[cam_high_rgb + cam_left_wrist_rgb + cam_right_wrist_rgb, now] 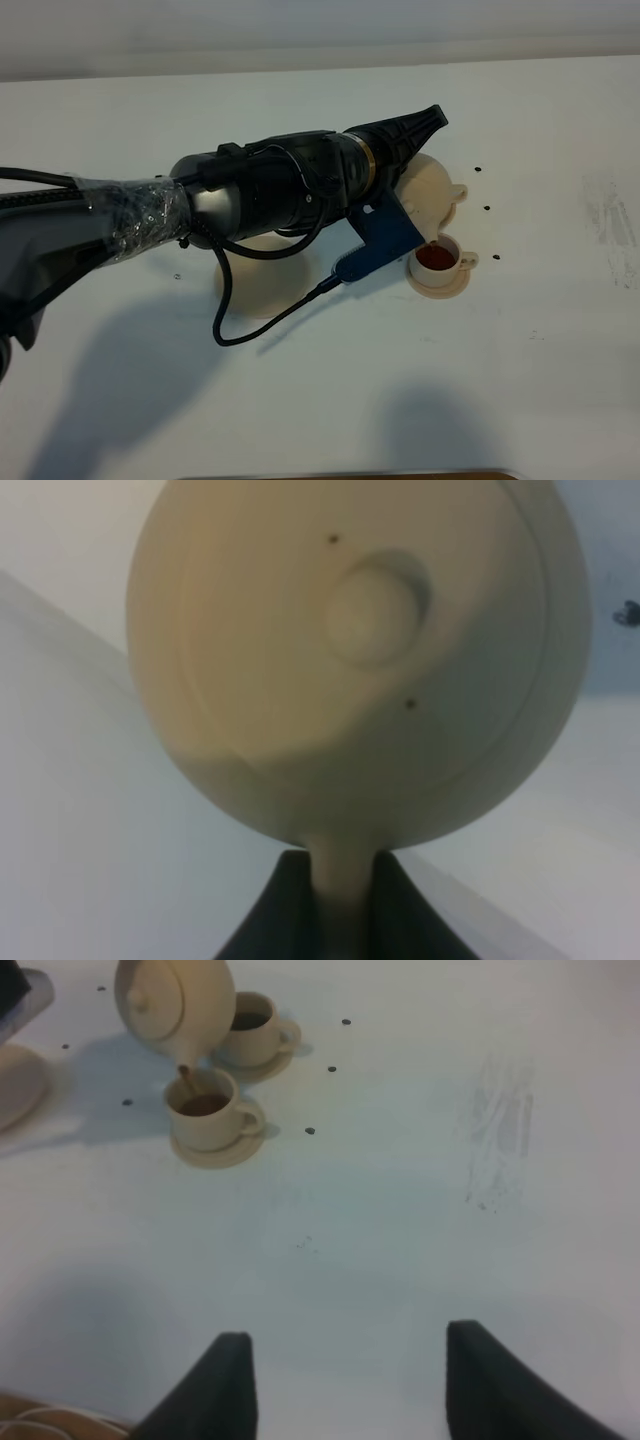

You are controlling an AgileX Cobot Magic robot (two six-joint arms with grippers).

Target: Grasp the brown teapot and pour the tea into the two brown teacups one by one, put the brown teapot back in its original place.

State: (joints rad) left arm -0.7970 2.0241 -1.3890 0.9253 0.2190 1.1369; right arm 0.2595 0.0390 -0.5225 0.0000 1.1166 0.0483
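On the table, right of centre in the high view: the scene sits around the near cup.
Teapot: tilted, off the table, spout down over the near cup; in the high view only a pale part of it shows past the left arm.
Pour: a thin brown stream runs from the spout into the near cup.
Near cup: on its small saucer, holding reddish-brown tea, handle to the right of the frame.
Far cup: on its own saucer just behind the near one, dark tea inside; in the high view mostly hidden by the teapot.
Big saucer: bare, left of the cups under the left arm, partly covered by it.
Left fingers: clenched on the teapot handle, lid and knob filling the wrist view.
Right fingers: released, spread apart with nothing between them, high over bare table well apart from the cups.
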